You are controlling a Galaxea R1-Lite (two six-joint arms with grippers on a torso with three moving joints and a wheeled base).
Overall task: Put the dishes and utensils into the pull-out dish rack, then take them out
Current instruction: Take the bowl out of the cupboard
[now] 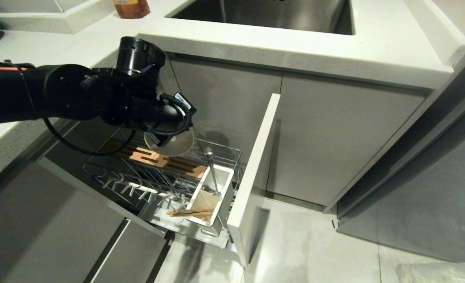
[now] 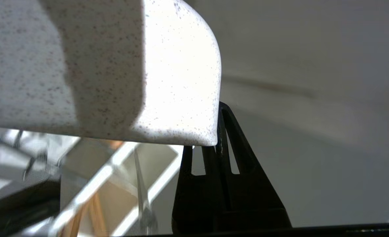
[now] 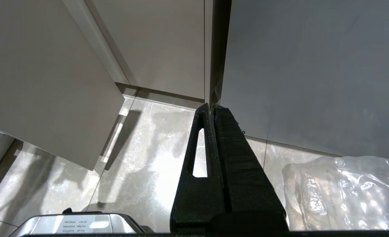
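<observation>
Left gripper (image 2: 218,144): I see it clamped tight on the rim of a speckled whitish dish, which I take to be the bowl (image 1: 173,143), above the rack (image 1: 157,177) over the wooden block (image 1: 154,157).
Right gripper (image 3: 212,110): fingers pressed together, nothing between them; parked low, pointing about level near the cabinet doors. Not in the head view.
Rack: pulled out, front panel (image 1: 256,173) toward me. Pegs (image 1: 138,190) bare as far as I can see.
Utensils: spoon (image 1: 212,169) stands upright in the white box (image 1: 211,196); chopsticks (image 1: 189,212) lean in the near end of that box.
Plate: I cannot find the pink plate in any view.
Step in hand: I judge the bowl is being carried over the rack; whether going in or coming out I cannot tell.
Doing it well: I would keep the pinch firm, as a rim hold lets the dish swing. I would move slowly, keep clear of the spoon handle and the countertop (image 1: 295,47) edge overhead, and not release until the dish is supported.
Head view only: arm's place over the rack, block, sink (image 1: 279,15).
Left wrist view only: the actual bite of the fingers on the rim, with the box blurred beneath.
Right wrist view only: the idle gripper.
</observation>
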